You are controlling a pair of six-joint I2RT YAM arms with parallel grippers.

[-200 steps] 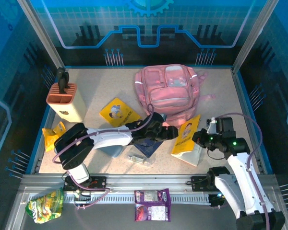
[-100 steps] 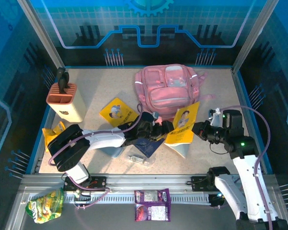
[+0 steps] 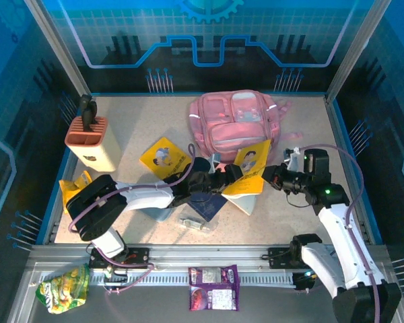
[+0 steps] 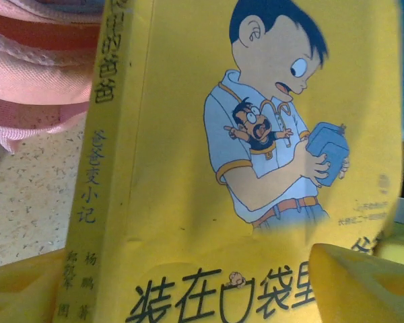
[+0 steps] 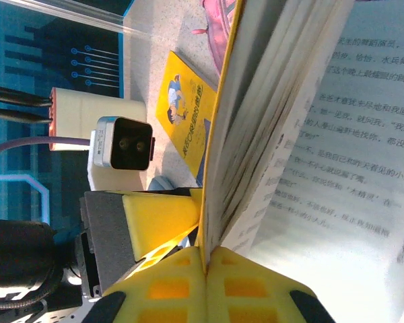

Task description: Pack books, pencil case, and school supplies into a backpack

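Observation:
My right gripper [image 3: 272,177] is shut on the edge of a yellow cartoon book [image 3: 250,168], clamping cover and pages between its fingers [image 5: 188,282]. The book [image 5: 283,101] stands tilted off the table, just in front of the pink backpack [image 3: 234,126]. My left gripper [image 3: 227,180] is open, and its fingers [image 4: 360,279] stand apart right at the book's front cover [image 4: 188,168]. A second yellow book [image 3: 164,157] lies flat to the left. The navy book [image 3: 206,205], the grey-blue pencil case [image 3: 163,213] and a small clear supply item [image 3: 194,224] lie under the left arm.
A beige, orange-topped block [image 3: 91,142] stands at the far left with a yellow snack bag [image 3: 75,188] in front of it. A green bag [image 3: 63,286] and purple packets [image 3: 214,288] lie on the near rail. Glass walls close off the table.
The right gripper has raised the yellow book off the table and carried it left and back toward the backpack. The left gripper has drawn back slightly and now faces the cover.

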